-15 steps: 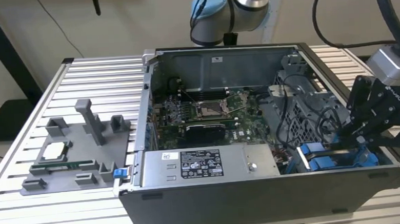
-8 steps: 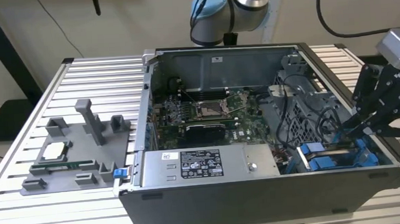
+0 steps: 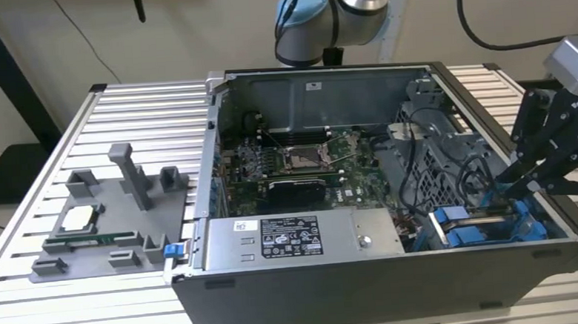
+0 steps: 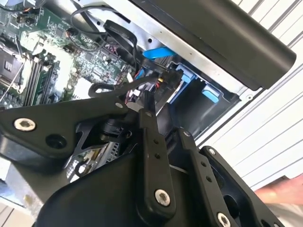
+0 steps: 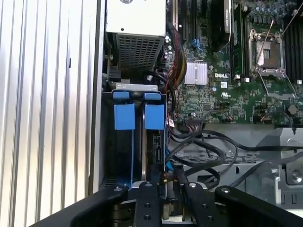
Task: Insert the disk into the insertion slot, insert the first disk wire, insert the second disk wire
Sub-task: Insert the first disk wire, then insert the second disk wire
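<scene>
The disk point(image 5: 156, 150) sits edge-on in the insertion slot point(image 5: 152, 124) of the drive cage point(image 3: 479, 230), under the right one of two blue tabs. Its connector end faces my gripper point(image 5: 166, 185). In the exterior view my gripper point(image 3: 516, 189) reaches down into the case's right side, just above the blue carriers. In the second wrist view the black fingers point(image 4: 147, 118) stand apart at their tips, and a black plug with red and yellow leads point(image 4: 165, 80) lies right at the tips, next to the disk's end. The gripper is open at this disk wire.
Loose black cables point(image 5: 213, 156) lie beside the cage, over the motherboard point(image 3: 299, 165). The silver power-supply box point(image 3: 293, 240) lies along the case's front wall. A grey fixture with parts point(image 3: 114, 216) stands on the slatted table at the exterior view's left. A hand point(image 4: 280, 191) shows by the case.
</scene>
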Tool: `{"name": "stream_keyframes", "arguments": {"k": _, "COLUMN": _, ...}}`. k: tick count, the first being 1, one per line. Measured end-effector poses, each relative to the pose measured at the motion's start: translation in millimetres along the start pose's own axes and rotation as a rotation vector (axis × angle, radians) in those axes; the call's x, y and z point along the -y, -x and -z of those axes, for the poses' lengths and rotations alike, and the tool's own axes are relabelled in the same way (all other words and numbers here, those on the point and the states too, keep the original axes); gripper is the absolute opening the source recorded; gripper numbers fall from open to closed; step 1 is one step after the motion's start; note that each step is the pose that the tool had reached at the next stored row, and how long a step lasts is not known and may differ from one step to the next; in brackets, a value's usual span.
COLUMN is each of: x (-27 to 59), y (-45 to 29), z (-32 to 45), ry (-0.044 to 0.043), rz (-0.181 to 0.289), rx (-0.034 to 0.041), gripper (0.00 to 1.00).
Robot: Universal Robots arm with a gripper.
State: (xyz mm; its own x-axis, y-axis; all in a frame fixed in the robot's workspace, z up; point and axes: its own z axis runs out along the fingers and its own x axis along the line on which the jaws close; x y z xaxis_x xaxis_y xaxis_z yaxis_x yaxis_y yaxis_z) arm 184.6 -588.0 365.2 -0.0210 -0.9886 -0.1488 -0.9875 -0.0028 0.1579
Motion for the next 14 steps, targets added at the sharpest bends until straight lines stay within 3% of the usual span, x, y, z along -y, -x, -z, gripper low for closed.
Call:
{"name": "stream_keyframes", "arguments": {"k": 3, "x": -1.6, "y": 0.5, "z": 3.5, "ry": -0.0058, "rz": 0.001, "rx": 0.0001, "gripper": 1.00}}
{"name": "stream_keyframes", "arguments": {"k": 5, "x": -2.3, "y": 0.5, "z": 3.6, "ry": -0.0228, "rz": 0.003, "rx": 0.0003, "gripper": 1.00}}
{"name": "stream_keyframes", "arguments": {"k": 12, "x": -2.7, "y": 0.6, "z": 3.7, "ry": -0.1478, "rz": 0.024, "rx": -0.0007, "gripper": 1.00}}
{"name": "stream_keyframes", "arguments": {"k": 13, "x": -2.7, "y": 0.5, "z": 3.7, "ry": -0.1629, "rz": 0.027, "rx": -0.0007, "gripper": 1.00}}
{"name": "stream_keyframes", "arguments": {"k": 14, "x": -2.7, "y": 0.5, "z": 3.7, "ry": -0.1719, "rz": 0.028, "rx": -0.0008, "gripper": 1.00}}
